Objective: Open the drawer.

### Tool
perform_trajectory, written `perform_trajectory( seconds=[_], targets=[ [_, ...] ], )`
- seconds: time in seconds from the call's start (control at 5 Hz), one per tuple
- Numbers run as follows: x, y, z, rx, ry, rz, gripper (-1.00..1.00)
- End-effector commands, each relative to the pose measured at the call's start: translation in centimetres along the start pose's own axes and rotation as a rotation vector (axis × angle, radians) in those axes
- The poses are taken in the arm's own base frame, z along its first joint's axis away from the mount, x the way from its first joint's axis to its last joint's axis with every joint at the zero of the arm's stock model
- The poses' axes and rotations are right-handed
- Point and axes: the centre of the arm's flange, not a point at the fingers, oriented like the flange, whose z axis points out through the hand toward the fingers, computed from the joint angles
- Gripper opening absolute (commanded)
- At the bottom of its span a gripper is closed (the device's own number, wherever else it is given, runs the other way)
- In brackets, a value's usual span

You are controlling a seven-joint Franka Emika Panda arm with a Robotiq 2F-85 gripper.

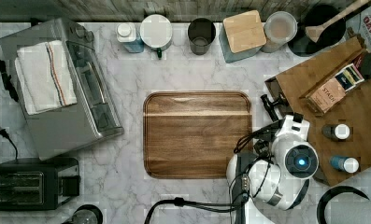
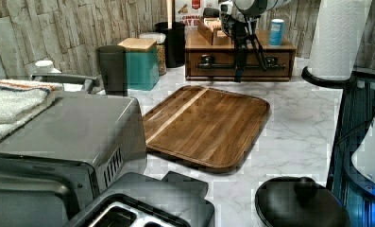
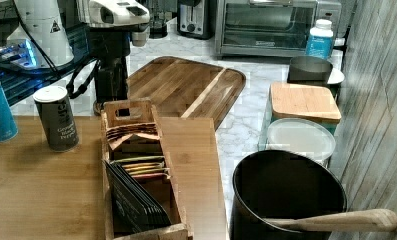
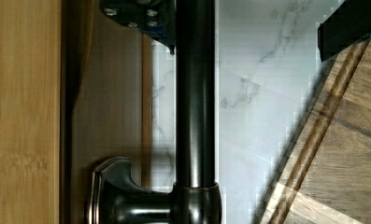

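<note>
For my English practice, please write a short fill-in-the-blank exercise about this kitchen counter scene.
1. The drawer has a long ____ bar handle.
2. The cutting board lies on a ____ counter.
3. The folded towel rests on top of the ____.
4. The gripper hangs in front of the ____.

Missing words: black; marble; toaster oven; drawer

In the left view, the drawer (image 2: 239, 65) lies behind the cutting board (image 2: 208, 125); the toaster oven (image 2: 57, 137) lies at the left view's left of it.

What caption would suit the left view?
Robot gripper lowered in front of the drawer's black handle, beyond a cutting board.
</note>
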Motion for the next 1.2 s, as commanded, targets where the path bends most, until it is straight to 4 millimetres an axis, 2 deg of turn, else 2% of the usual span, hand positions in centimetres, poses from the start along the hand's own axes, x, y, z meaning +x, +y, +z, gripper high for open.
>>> perform_trajectory(
  seconds=[0.2,0.4,0.6,0.8,1.2],
  targets=[
    [0.1,1.0,-0.5,0.169,-0.050,-0.092,1.00],
    [0.3,-0.6,0.1,0.195,-0.040,-0.115,1.00],
    [0.1,-3.0,0.5,0.240,-0.059,-0.100,1.00],
    [0.2,-6.6,0.3,0.266,-0.083,-0.088,1.00],
    [0.4,-15.4,-1.4,0.312,-0.094,-0.098,1.00]
  ],
)
